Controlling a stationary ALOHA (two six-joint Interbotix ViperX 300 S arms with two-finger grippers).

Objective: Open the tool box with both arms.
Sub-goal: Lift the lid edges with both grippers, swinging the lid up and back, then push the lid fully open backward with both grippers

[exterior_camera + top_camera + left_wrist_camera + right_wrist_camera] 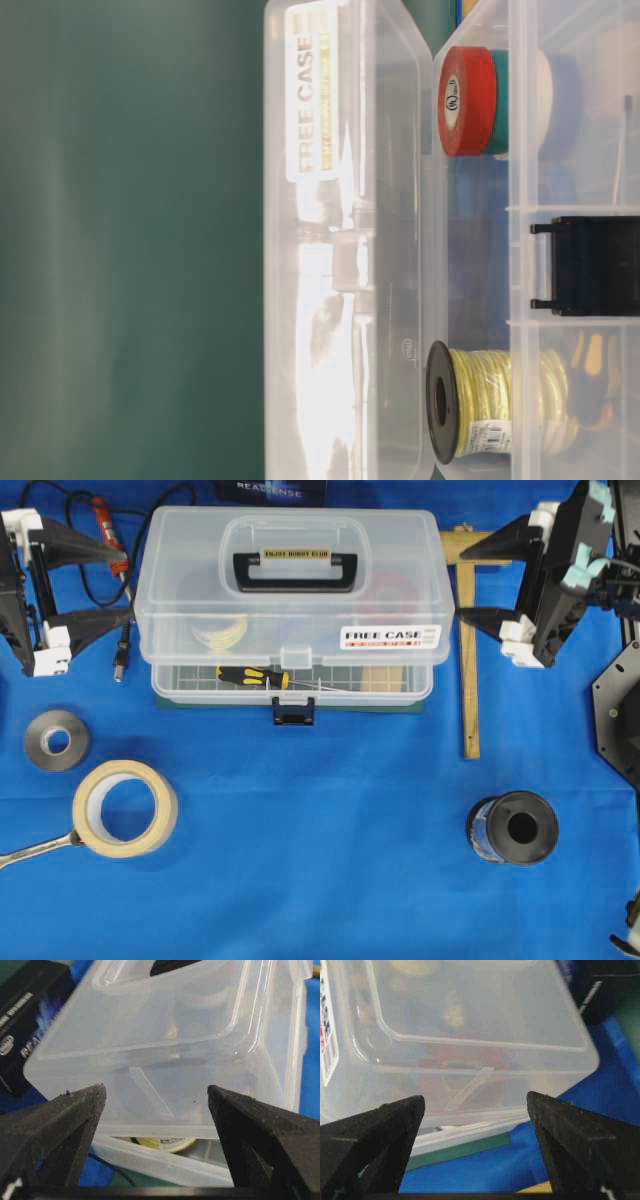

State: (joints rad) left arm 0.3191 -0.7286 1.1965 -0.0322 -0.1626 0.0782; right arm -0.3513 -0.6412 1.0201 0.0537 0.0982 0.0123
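Note:
The tool box (290, 600) is a clear plastic case standing shut at the back middle of the blue cloth. It has a black handle (295, 570) on top, a FREE CASE sticker and a dark blue latch (292, 711) on its front edge. My left gripper (125, 585) is open just off the box's left end wall (165, 1060), with nothing between its fingers. My right gripper (462, 583) is open just off the right end wall (470, 1075), not touching it. In the table-level view the lid (340, 250) and latch (590, 265) fill the right part of the frame.
A grey tape roll (56, 740), a masking tape roll (125, 807) and a wrench (35, 850) lie at the front left. A black spool (515, 828) stands at the front right. A wooden square (467, 640) lies right of the box, under my right gripper. A red-handled tool (108, 530) and cables lie back left.

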